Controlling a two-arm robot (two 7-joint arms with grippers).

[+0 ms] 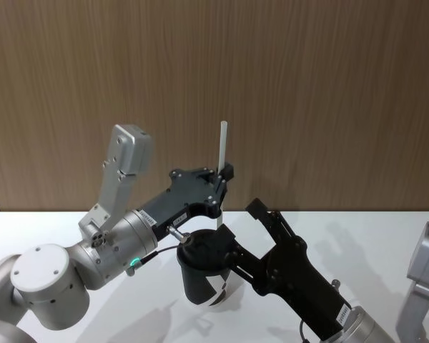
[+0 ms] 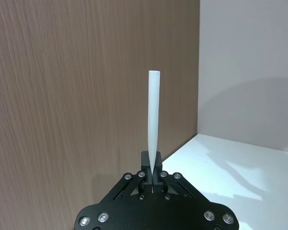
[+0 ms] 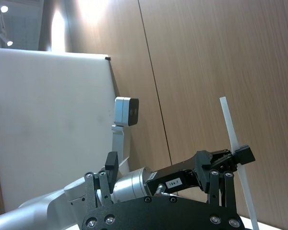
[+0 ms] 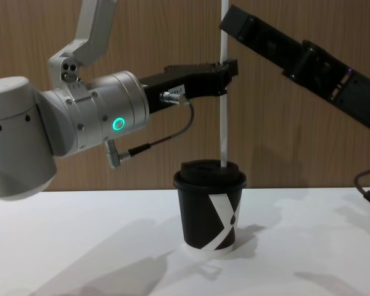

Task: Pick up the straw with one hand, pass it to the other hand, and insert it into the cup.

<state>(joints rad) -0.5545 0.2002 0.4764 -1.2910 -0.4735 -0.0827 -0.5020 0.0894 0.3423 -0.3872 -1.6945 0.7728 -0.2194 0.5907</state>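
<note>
— Silver arm first, at the left: what has its hand [image 4: 225, 75] got?
— That left hand is pinched on the straw [image 4: 223, 105], held upright, with the lower end at the lid of the cup [image 4: 209, 206] on the tabletop [image 4: 80, 246].
— And the black arm's right hand [image 1: 259, 212]?
— It sits just right of the cup, fingers spread and empty.
— So which step is this?
— Likely insertion; next, a release right away, letting the straw drop lower.
</note>
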